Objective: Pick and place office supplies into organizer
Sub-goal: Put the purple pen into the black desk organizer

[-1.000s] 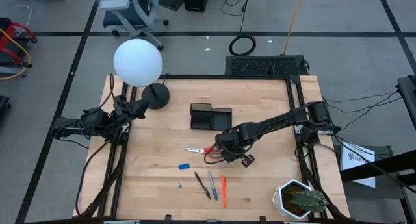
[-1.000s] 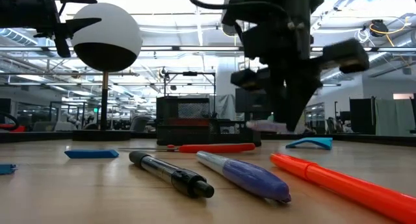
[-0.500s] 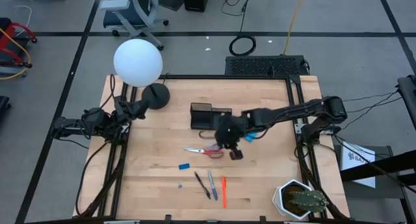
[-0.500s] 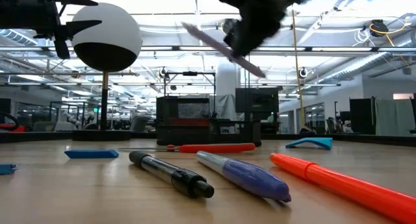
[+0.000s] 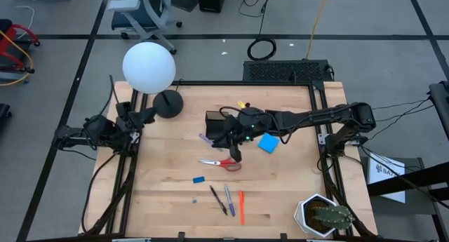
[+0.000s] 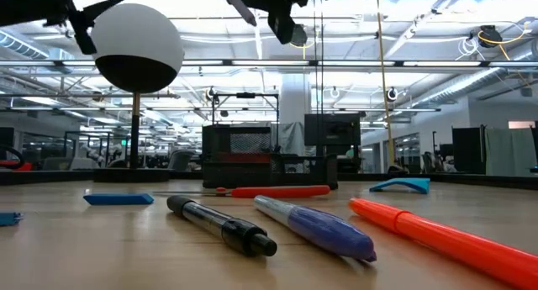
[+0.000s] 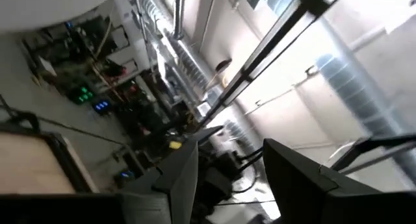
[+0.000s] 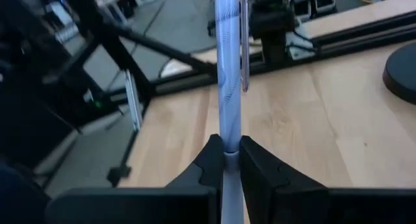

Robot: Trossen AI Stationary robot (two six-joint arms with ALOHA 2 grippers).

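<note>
Greyish pen [image 8: 231, 87], no readable writing, pinched in right claw [image 8: 225, 160].

Table [image 5: 175, 193]: pale wood, matt, grain visible. Greyish pen [image 8: 230, 74]: glossy plastic, metal clip. Lamp globe [image 5: 149, 68]: smooth, matt white.

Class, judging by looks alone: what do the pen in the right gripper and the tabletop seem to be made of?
The pen, clamped in the right gripper, looks like pale glossy plastic with a shiny, probably metal clip, going by its sheen. The tabletop appears to be light wood with a smooth matte finish: joined strips and grain lines show.
</note>
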